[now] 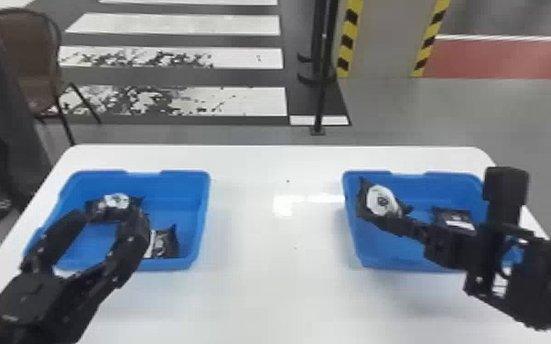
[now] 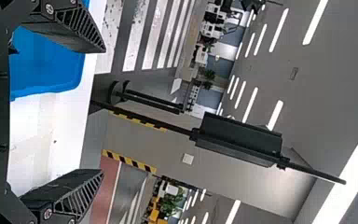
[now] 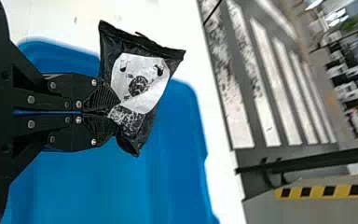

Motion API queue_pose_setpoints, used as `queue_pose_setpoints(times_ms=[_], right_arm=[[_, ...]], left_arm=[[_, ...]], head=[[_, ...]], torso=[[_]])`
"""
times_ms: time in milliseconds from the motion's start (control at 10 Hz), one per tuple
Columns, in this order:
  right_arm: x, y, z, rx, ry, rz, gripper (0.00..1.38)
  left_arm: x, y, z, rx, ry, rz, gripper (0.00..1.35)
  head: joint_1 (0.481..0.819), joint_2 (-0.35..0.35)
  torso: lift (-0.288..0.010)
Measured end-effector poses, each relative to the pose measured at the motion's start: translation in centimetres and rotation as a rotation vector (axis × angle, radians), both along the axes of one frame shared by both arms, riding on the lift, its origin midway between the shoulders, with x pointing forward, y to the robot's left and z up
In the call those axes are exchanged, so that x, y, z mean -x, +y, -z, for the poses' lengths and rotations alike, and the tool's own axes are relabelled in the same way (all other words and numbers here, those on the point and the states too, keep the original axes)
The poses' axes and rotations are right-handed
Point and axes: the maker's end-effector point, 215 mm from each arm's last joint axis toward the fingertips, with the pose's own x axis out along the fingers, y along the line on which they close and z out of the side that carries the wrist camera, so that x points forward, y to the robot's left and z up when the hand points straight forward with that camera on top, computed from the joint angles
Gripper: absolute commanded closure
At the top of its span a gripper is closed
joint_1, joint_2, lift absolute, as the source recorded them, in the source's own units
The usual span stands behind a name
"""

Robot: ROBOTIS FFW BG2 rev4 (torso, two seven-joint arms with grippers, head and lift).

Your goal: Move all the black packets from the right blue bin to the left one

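- Packet transfer looks like the step in hand: the right gripper has one black packet, apparently picked from the right bin and ready to go across.
- The right jaws are nearly closed, their tips together on the packet's edge; its bulk and white label stick out past them.
- The held packet is over the right bin, at the side of it towards the left bin.
- A second packet lies in the right bin, to the right of those tips and apart from them; it should need its own trip.
- The left gripper has its jaws spread wide with nothing between them, raised by the left bin.
- Two packets, a far one and a near one, lie in the left bin, the far one beyond the left jaws in the head view.
- The next move likely calls for clearing the bin wall and carrying the packet left; whether the left jaws will take it over cannot be told. The edge grip could let it swing or slip.
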Motion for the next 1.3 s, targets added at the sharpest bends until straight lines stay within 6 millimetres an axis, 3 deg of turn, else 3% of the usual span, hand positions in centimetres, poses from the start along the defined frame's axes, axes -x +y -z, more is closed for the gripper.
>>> queue_pose_setpoints(times_ms=[300, 500, 700, 900, 1300], right_arm=[[0.3, 6.1, -9.2, -0.278, -0.237, -0.164, 1.13], [2.4, 12.3, -13.0, -0.431, -0.287, -0.303, 1.13], [5.4, 18.4, -14.9, -0.554, -0.27, -0.438, 1.13], [6.9, 21.9, -15.9, -0.622, -0.267, -0.514, 1.13], [7.0, 23.5, -15.8, -0.652, -0.259, -0.54, 1.13]], left_arm=[[-0.1, 0.0, -0.3, -0.002, -0.012, -0.004, 0.11], [-0.2, -0.2, -0.7, 0.0, -0.021, -0.001, 0.11], [-0.4, -0.7, -1.0, 0.012, -0.03, 0.006, 0.11], [-0.5, -1.2, -1.7, 0.043, -0.052, 0.012, 0.11], [0.0, -3.4, -5.5, 0.19, -0.144, 0.054, 0.11]], head=[[0.695, 0.084], [0.695, 0.167], [0.695, 0.258], [0.695, 0.299], [0.695, 0.299]], torso=[[-0.14], [-0.14], [-0.14], [-0.14], [-0.14]])
